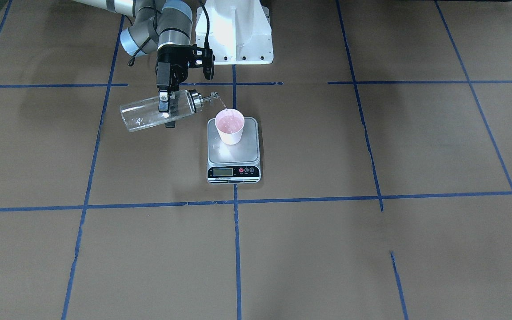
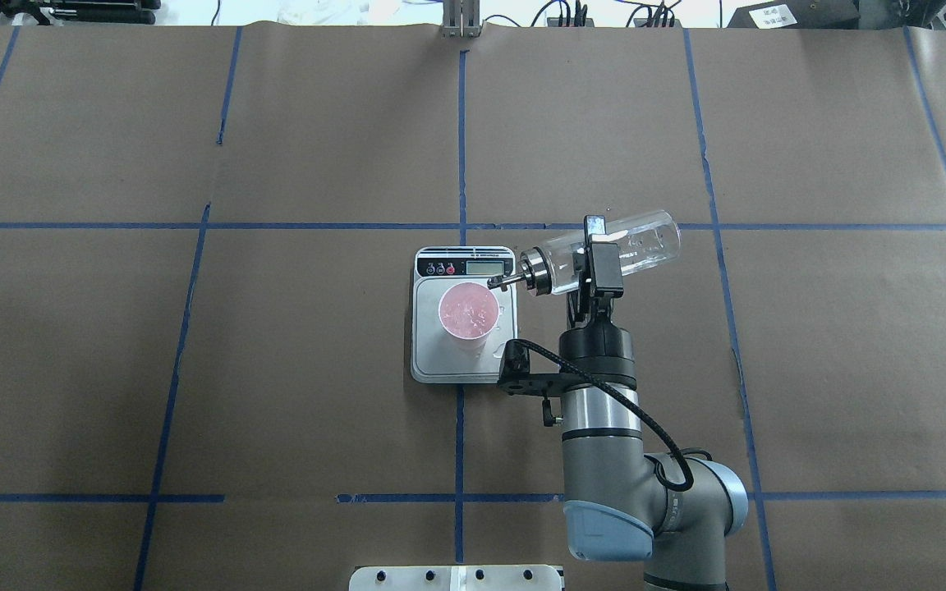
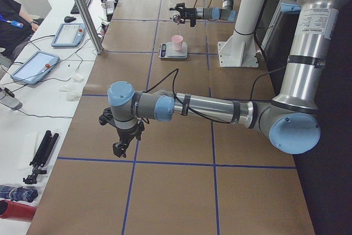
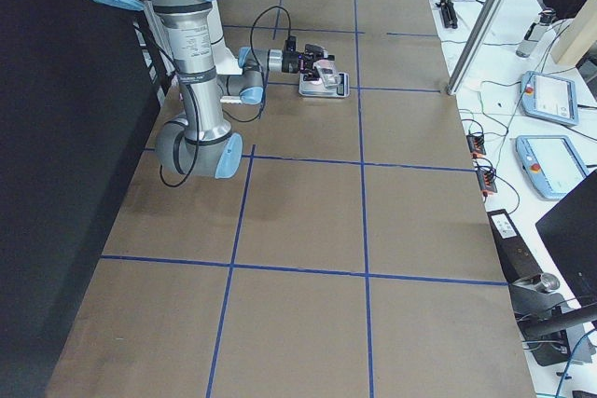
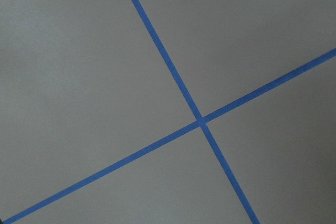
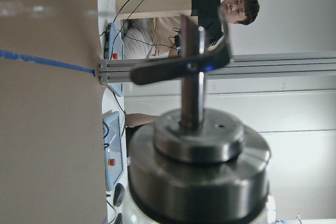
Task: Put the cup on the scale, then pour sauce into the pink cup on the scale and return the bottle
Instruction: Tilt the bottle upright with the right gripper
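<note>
Right gripper [image 1: 165, 106] and load. I read its two fingers as closed across the glass body of the bottle [image 1: 149, 116], nearer the metal collar than the base. The bottle lies almost level above the table [image 1: 371, 244], its spout [image 1: 211, 97] pointing at the cup [image 1: 230, 126] and hanging just off the cup's rim. A thin clear thread of sauce [image 1: 223, 105] runs from the spout into the cup.

The cup stands upright on the steel plate of the scale [image 1: 234, 153], toward the plate's end nearer the robot. Its inside is pink and glistens wet. The scale's display [image 1: 222, 172] is too small for me to read.

Left gripper [image 3: 122, 146]. It hangs over bare brown paper, well apart from the scale. Its jaws stand wide open.
</note>
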`<state>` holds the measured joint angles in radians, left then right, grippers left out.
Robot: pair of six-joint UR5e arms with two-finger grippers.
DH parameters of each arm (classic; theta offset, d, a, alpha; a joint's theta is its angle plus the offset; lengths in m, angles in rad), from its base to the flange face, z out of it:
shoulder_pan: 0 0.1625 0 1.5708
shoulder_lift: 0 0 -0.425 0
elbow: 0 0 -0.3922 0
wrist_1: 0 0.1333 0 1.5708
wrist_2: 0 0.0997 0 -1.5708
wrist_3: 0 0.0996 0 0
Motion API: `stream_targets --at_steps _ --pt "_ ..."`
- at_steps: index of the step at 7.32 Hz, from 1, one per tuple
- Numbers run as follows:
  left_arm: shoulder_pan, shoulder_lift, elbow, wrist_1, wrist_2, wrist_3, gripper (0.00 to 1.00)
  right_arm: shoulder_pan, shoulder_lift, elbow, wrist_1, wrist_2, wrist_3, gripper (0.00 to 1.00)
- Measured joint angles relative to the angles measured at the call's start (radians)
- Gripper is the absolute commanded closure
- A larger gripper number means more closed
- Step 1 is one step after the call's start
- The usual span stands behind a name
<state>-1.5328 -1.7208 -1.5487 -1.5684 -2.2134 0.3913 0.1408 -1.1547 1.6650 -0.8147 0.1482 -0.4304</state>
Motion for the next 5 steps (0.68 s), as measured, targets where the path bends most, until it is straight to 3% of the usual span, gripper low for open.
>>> stream_targets --at_steps 5 --pt "-0.018 0.0 -0.031 0.007 0.001 -0.003 0.0 -0.008 0.01 0.045 0.028 0.065 0.46 1.0"
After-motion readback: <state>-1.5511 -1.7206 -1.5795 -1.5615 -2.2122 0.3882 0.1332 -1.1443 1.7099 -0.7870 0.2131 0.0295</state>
